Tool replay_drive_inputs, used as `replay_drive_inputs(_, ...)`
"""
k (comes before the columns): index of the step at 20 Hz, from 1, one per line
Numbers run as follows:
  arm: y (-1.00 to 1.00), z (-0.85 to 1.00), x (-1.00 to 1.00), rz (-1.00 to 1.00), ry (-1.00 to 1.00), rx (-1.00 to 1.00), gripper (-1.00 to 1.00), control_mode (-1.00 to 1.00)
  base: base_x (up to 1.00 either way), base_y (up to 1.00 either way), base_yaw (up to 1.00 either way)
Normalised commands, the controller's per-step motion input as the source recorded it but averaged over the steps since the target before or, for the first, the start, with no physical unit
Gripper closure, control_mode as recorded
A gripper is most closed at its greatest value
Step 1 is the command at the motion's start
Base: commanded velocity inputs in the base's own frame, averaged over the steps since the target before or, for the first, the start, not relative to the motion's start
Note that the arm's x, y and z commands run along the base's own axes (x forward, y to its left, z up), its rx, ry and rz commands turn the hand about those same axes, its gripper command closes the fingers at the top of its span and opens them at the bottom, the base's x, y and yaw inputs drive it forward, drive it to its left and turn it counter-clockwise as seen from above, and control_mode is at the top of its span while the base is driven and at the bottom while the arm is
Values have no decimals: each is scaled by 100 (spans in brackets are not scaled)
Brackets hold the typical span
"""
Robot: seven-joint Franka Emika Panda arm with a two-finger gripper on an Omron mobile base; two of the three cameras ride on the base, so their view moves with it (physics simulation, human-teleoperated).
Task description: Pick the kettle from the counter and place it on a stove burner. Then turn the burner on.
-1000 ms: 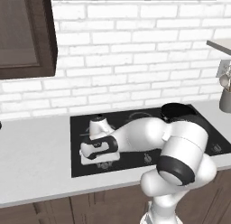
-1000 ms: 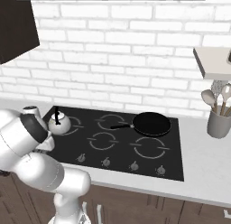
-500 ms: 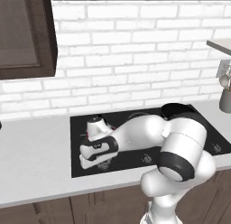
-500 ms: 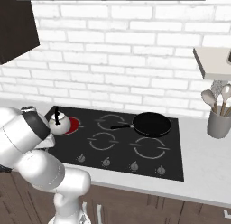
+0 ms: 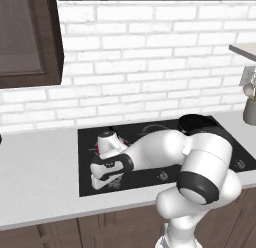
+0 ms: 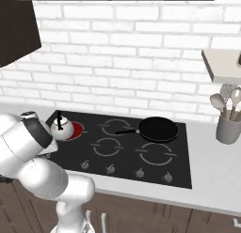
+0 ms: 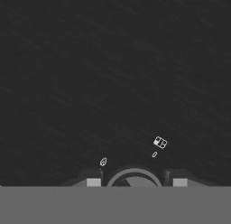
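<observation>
The small white floral kettle (image 6: 61, 128) (image 5: 108, 142) stands upright on the back-left stove burner (image 6: 76, 130), whose ring glows red beside it. My gripper (image 5: 104, 182) hangs low over the front-left corner of the black cooktop, in front of the kettle and apart from it. In the hand view the gripper (image 7: 136, 182) is open, its two fingertips (image 7: 93, 182) standing either side of a round grey knob (image 7: 134, 177) on the glass. The pale grey counter (image 5: 35, 177) runs left of the cooktop.
A black frying pan (image 6: 157, 128) sits on the back-right burner, handle pointing left. Several knobs (image 6: 110, 168) line the cooktop's front edge. A grey utensil holder (image 6: 228, 126) stands at the far right under a shelf (image 6: 223, 65). A dark wall cabinet (image 5: 25, 37) hangs upper left.
The burner under the kettle has lit up red since one second ago. My hand has stayed low over the front-left knob, barely shifting. The kettle has not moved.
</observation>
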Motion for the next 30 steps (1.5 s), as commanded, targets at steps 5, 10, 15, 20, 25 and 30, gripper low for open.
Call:
replay_drive_inputs(5, 0, 0, -1, 1, 0, 0, -100, -100, 0, 0, 0)
replay_drive_inputs(10, 0, 21, -3, 2, -4, 0, -100, -100, 0, 0, 0)
replay_drive_inputs(15, 0, 43, -10, 2, -14, 0, -100, -100, 0, 0, 0)
replay_drive_inputs(20, 0, 49, -20, 1, -17, 0, -100, -100, 0, 0, 0)
replay_drive_inputs(25, 0, 36, -35, 0, -26, 0, -100, -100, 0, 0, 0)
replay_drive_inputs(30, 0, 43, -47, 0, -39, 0, -100, -100, 0, 0, 0)
